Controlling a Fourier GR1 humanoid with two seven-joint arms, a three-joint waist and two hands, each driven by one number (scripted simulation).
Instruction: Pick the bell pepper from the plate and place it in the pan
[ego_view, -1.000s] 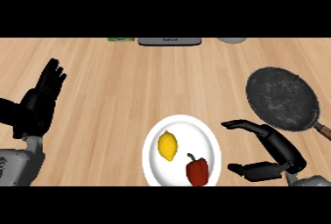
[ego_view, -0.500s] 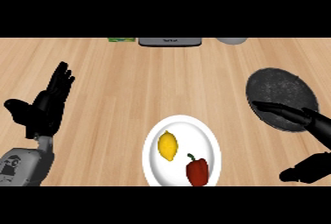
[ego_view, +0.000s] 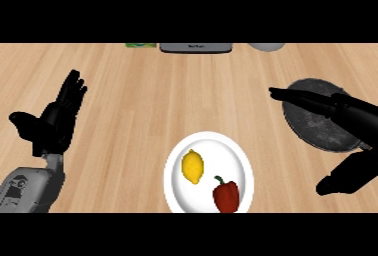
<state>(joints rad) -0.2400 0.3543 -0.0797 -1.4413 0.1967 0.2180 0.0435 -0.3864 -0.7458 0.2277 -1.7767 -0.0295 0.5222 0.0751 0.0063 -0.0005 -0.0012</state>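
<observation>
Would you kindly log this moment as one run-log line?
pepper: on plate, beside lemon | pan: no pepper | right hand: open, over pan | left hand: open, resting

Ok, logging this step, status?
Both hands open, left hand resting, right hand over pan. Bell pepper on plate beside lemon.

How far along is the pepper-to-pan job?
Done: nothing yet. The bell pepper lies on the plate beside a lemon, and the pan holds nothing visible. In hand: nothing; the right hand is open with its fingers over the pan, and the left hand rests open at the left. Left: reach, grasp, lift, carry and place.
</observation>
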